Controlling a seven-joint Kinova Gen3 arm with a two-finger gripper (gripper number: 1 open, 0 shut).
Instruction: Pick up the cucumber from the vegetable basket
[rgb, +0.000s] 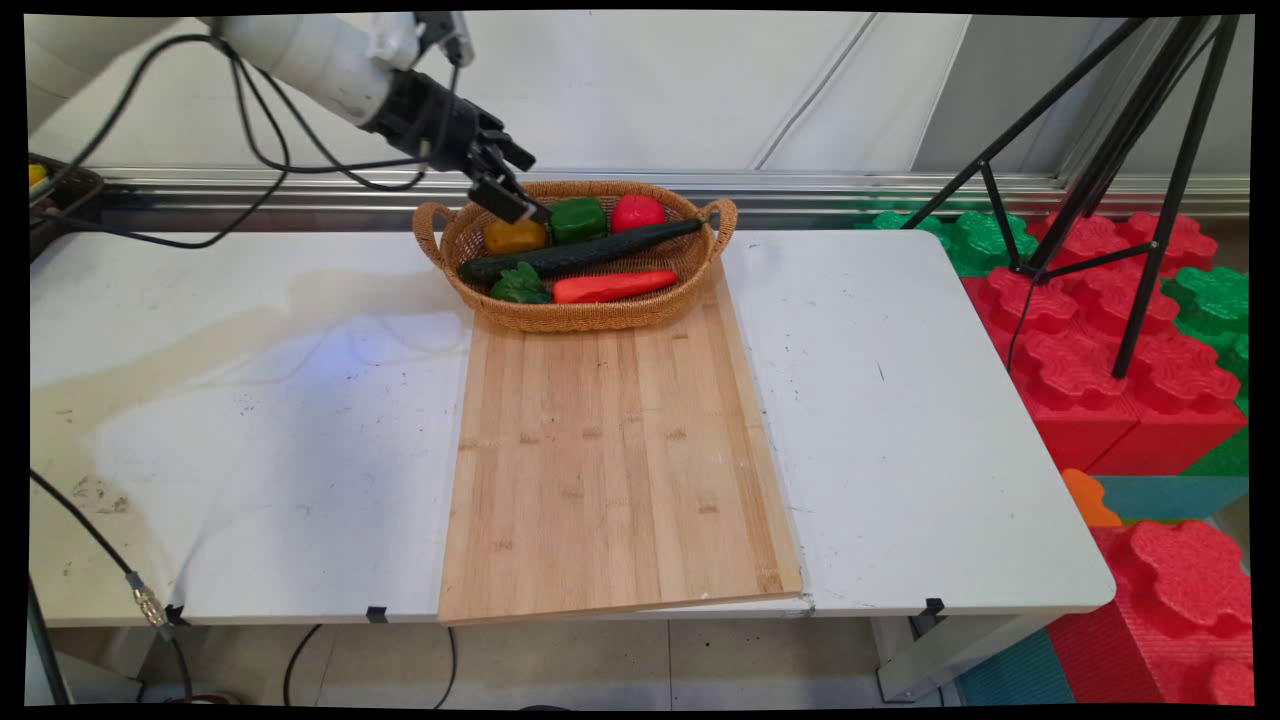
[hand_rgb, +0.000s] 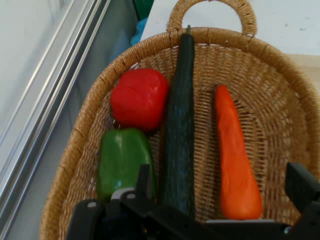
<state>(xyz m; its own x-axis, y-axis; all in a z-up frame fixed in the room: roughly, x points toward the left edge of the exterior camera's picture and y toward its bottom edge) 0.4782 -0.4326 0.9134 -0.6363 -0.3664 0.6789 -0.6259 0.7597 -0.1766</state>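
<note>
The gripper (rgb: 518, 183) hung with its jaws apart over the left end of the wicker basket (rgb: 600, 314), just above the yellow pepper (rgb: 514, 237). Beside it lay a green pepper (hand_rgb: 121, 160), a red pepper (hand_rgb: 138, 98), a cucumber (hand_rgb: 181, 135) and a carrot (hand_rgb: 236, 165). The basket stood at the far edge of the wooden board (rgb: 612, 460).

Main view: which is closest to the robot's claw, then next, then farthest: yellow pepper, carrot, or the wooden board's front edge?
From the gripper:
1. Yellow pepper, right under it, basket's left end.
2. Carrot, basket's near side.
3. Wooden board's front edge, at the table's near edge.
</note>
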